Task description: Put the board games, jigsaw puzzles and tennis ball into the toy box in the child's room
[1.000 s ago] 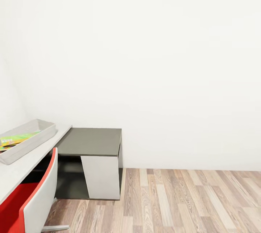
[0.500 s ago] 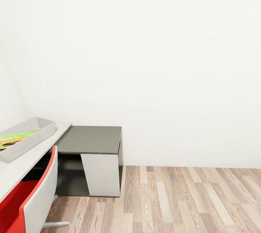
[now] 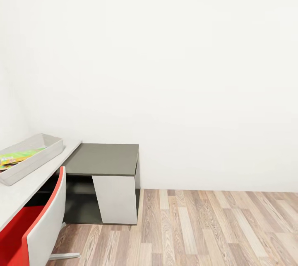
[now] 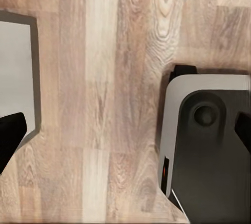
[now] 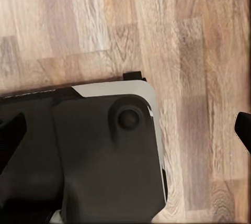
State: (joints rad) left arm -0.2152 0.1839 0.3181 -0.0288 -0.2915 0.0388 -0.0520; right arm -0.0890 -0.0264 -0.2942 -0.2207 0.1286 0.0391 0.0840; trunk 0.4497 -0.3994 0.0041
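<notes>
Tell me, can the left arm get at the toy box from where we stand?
Probably not yet. The toy box sits on the table at the far left, with the red chair between. The left gripper hangs open over bare floor beside the robot's base.

From my feed: a red-and-white swivel chair (image 3: 35, 228), pale striped wood-plank floor (image 3: 215, 228), and a plain white wall (image 3: 174, 71).
</notes>
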